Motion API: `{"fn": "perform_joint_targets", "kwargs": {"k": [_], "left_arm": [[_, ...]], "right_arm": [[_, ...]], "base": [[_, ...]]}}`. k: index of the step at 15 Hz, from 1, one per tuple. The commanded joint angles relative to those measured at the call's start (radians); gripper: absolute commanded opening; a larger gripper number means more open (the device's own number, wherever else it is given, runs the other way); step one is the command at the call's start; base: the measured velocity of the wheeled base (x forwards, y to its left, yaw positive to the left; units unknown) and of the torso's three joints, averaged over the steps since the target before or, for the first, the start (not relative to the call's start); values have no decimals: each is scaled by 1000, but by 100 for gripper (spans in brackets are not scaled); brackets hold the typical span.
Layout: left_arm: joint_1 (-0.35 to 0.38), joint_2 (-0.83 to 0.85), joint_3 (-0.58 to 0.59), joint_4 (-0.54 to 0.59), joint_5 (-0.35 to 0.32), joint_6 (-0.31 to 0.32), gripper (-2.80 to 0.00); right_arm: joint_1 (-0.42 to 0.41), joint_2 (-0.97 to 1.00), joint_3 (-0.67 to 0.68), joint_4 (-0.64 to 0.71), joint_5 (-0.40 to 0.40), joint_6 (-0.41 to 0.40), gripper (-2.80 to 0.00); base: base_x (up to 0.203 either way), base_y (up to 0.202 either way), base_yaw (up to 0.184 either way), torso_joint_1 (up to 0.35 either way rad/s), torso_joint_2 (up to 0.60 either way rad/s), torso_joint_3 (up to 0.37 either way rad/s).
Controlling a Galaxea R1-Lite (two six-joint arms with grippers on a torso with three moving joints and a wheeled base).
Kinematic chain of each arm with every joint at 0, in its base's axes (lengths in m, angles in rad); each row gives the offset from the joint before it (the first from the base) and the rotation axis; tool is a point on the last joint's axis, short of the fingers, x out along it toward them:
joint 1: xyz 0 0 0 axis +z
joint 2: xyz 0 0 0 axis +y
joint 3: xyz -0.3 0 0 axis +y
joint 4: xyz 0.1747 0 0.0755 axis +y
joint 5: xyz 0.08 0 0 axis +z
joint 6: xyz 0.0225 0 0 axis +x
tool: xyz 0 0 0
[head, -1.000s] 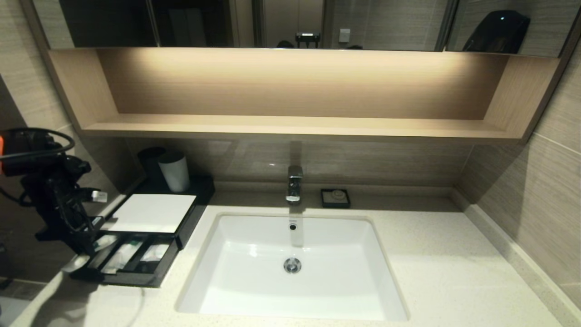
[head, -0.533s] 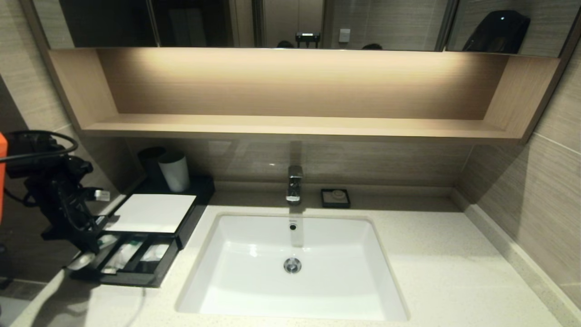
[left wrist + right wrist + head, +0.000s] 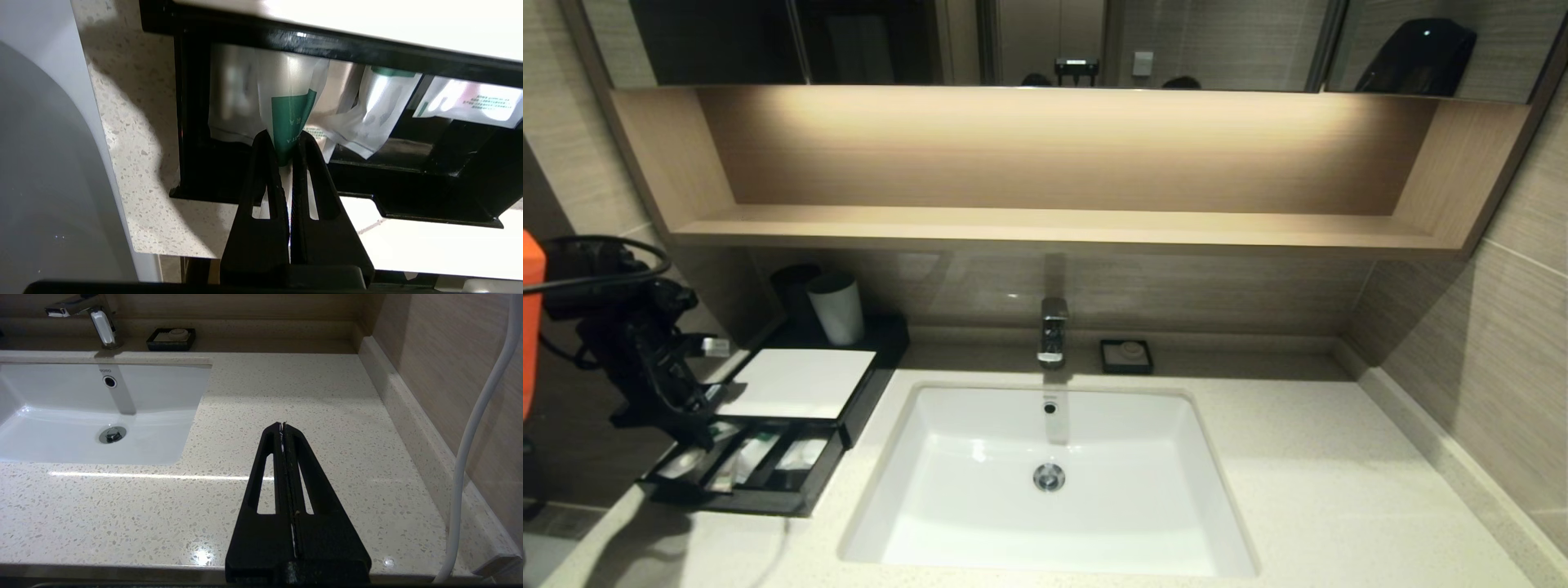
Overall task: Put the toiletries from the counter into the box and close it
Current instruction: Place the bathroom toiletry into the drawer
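Since a second ago my left gripper has edged slightly inward and down over the pull-out drawer's outermost compartment, and the packet it carries has come along.

That gripper's fingers are pinched together on the middle of a slim plastic-wrapped packet with a green panel. In the left wrist view the packet sticks out on both sides of the fingertips, its long axis in line with them and pointing toward the back of the drawer, under the black front edge of the box. Its far end already overlaps another clear packet lying in that same end compartment; two more wrapped packets lie in the compartments farther in toward the basin.

What the coming move turns on, as I judge it: the packet's length lines up with the compartment's length, so it should need only lowering and letting go, not turning. The near tip sits close to the drawer's front wall, so I would want it inside that wall before I part the fingers, or it could rest on the rim and block the drawer.

My right gripper is parked with its fingers together over bare counter right of the basin, well apart from the box; the left arm is plainly the nearer.
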Motion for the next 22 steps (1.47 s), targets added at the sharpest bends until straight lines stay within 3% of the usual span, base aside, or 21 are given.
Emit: {"fn": "perform_joint_targets", "kwargs": {"k": [1, 22], "left_arm": [[-1, 6, 0, -11, 0, 3, -280], [-4, 28, 0, -137, -21, 3, -280]], "right_arm": [[0, 0, 0, 0, 0, 0, -280], [0, 0, 0, 0, 0, 0, -280]], "base": [[0, 0, 0, 0, 0, 0], [0, 0, 0, 0, 0, 0]]}}
